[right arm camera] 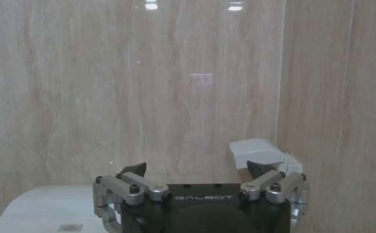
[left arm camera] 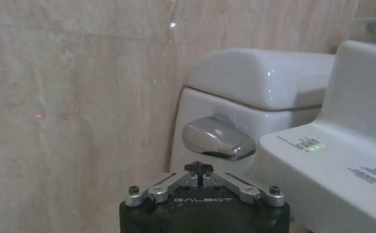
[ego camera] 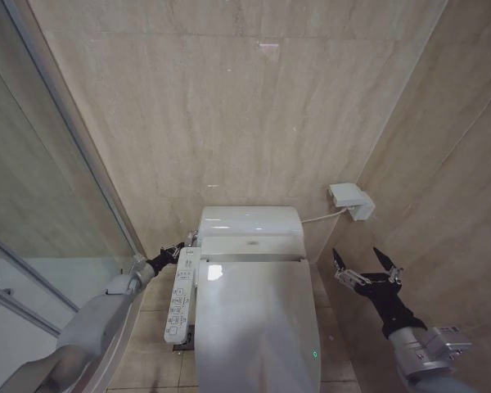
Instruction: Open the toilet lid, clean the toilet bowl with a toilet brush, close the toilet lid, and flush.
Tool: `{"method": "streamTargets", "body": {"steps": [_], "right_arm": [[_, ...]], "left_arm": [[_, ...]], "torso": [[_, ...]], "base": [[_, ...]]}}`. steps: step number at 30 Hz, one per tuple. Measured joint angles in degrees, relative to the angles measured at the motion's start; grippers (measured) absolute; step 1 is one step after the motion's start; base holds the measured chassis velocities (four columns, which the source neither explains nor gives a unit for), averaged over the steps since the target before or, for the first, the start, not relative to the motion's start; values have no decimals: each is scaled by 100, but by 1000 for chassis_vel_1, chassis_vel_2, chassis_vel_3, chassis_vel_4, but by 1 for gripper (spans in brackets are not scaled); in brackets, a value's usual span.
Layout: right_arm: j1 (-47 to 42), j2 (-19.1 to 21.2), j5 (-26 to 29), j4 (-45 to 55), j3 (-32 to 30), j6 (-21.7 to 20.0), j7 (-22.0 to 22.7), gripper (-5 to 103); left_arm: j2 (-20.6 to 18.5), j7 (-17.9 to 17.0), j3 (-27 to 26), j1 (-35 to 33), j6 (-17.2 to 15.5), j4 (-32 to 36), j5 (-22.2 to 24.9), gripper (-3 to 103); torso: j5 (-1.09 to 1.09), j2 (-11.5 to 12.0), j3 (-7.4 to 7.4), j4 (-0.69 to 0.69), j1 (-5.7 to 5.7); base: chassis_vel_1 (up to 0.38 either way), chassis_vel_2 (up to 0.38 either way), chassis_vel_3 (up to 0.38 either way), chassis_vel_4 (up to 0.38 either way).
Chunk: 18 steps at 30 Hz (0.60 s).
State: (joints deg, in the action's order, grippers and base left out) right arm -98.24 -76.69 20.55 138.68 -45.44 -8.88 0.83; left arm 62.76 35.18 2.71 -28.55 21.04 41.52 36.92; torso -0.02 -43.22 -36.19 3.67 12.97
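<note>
with toilet lid (ego camera: 258, 327) down, press pinched-together left gripper (left arm camera: 199, 168) squarely onto chrome flush lever (left arm camera: 217, 138); right gripper (ego camera: 366, 262) spread wide, idle.

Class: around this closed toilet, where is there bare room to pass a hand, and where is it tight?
Free: floor tiles between toilet lid and right wall, where the open right gripper hovers. Tight: the gap between shower glass and control panel, where the shut left gripper nears the flush lever.

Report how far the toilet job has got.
Done, it seems: the toilet lid lies closed. In hand: the left gripper, fingers shut, sits just short of the chrome flush lever on the tank's side. The right gripper hangs open beside the toilet. Left: the flush.
</note>
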Motion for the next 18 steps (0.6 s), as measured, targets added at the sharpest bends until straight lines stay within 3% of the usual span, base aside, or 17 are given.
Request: {"method": "streamTargets", "body": {"steps": [2, 3, 6, 7, 8, 10, 15, 18], "right_arm": [[0, 0, 0, 0, -1, 0, 0, 100], [0, 0, 0, 0, -1, 0, 0, 100], [0, 0, 0, 0, 0, 0, 0, 100], [0, 0, 0, 0, 0, 0, 0, 100], [0, 0, 0, 0, 0, 0, 0, 100], [0, 0, 0, 0, 0, 0, 0, 100], [0, 0, 0, 0, 0, 0, 0, 100], [0, 0, 0, 0, 0, 0, 0, 100]], "left_arm": [[-111, -805, -135, -336, -242, 602, -100, 0], [-111, -805, -135, -336, -242, 602, -100, 0], [-97, -2567, -430, -740, -527, 1292, -353, 0], [-85, -2930, -540, -824, -568, 1461, -397, 0], [-85, -2930, -540, -824, -568, 1461, -397, 0], [-133, -3398, -755, -1011, -594, 1902, -421, 0], [-422, -3720, -1037, -1388, -691, 2734, -358, 0], [-736, -4027, -1452, -2014, -883, 3840, -306, 0]], "torso": [[3, 0, 1, -2, -1], [3, 0, 1, -2, -1], [0, 0, 1, -2, -2], [1, 0, 1, 0, -2], [1, 0, 1, 0, -2], [0, 0, 1, 2, -1], [2, 0, 1, 0, -1], [0, -1, 1, -2, -1]], "base": [[0, 0, 0, 0], [0, 0, 0, 0], [0, 0, 0, 0], [0, 0, 0, 0], [0, 0, 0, 0], [0, 0, 0, 0], [0, 0, 0, 0], [0, 0, 0, 0]]}}
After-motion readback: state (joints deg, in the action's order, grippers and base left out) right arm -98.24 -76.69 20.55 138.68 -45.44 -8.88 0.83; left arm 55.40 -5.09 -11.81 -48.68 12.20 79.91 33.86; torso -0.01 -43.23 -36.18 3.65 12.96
